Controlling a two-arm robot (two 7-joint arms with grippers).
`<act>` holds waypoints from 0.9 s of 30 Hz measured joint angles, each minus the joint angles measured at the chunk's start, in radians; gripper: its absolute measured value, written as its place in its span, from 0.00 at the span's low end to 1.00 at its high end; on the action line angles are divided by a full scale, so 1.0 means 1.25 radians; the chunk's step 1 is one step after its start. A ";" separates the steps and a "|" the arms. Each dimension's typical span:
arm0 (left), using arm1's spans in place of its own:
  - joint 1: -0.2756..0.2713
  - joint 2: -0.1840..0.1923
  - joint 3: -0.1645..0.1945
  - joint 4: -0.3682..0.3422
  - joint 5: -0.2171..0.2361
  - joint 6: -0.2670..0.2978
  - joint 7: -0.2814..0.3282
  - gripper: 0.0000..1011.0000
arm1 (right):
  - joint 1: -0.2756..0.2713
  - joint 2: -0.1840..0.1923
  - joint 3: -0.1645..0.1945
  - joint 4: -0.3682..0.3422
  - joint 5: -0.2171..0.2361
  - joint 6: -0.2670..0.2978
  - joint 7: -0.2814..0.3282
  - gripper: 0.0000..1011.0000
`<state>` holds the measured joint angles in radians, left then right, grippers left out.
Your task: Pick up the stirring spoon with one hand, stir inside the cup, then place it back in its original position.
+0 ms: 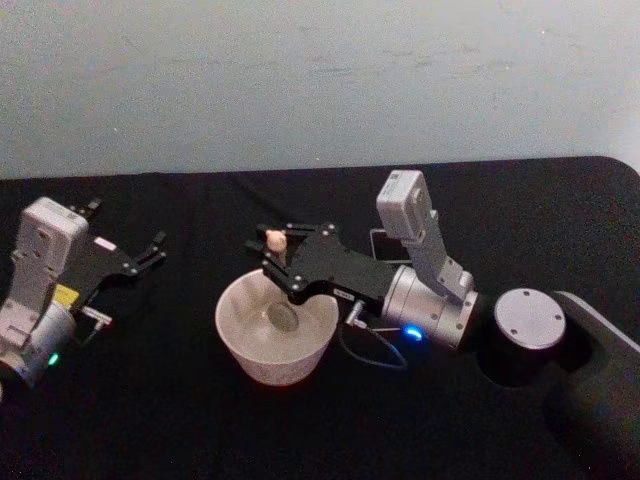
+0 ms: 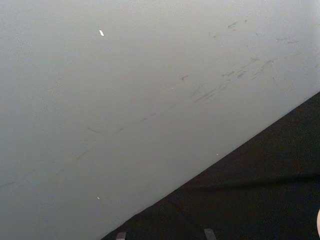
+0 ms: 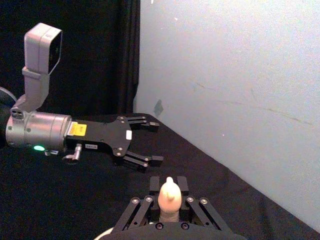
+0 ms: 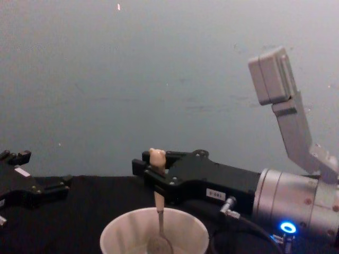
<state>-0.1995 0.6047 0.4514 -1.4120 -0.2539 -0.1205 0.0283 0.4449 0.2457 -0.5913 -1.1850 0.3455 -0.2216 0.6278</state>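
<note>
Broadly, surface [image 1: 150,420]: black cloth all over; its far edge meets the wall.
Room: a pale grey-blue wall [image 1: 300,80] with faint scuffs, and a black curtain [image 3: 100,50] hanging beside it.
Cup [image 1: 270,365]: near the middle of the surface, toward the front edge, upright.
Stirring spoon [image 4: 158,206]: stands upright in the cup with its round bowl down inside and its bear head above the rim. I cannot tell whether the bowl touches the bottom.
Right pincer [image 1: 268,250]: reaches in from the right edge, over the cup's far rim, and is closed on the spoon's handle just under the bear head.
Left pincer [image 1: 152,252]: near the left edge, well apart from the cup, fingers spread and holding nothing.
In the way: the right arm hides most of a dark boxy shape [image 1: 385,243] behind it. A loose cable [image 1: 370,350] loops under the right wrist beside the cup.
</note>
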 joint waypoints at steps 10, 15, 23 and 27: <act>0.000 0.000 0.000 0.000 0.000 0.000 0.000 0.99 | -0.008 0.013 0.016 -0.008 -0.004 0.000 0.000 0.21; 0.000 0.000 0.000 0.000 0.000 0.000 0.000 0.99 | -0.032 0.039 0.028 -0.045 0.002 0.004 0.006 0.21; 0.000 0.000 0.000 0.000 0.000 0.000 0.000 0.99 | -0.086 0.083 0.038 -0.129 0.036 0.023 0.026 0.21; 0.000 0.000 0.000 0.000 0.000 0.000 0.000 0.99 | -0.100 0.090 0.030 -0.150 0.046 0.033 0.034 0.21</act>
<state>-0.1995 0.6047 0.4514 -1.4120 -0.2539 -0.1205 0.0283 0.3195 0.3586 -0.5544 -1.3726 0.4028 -0.1808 0.6705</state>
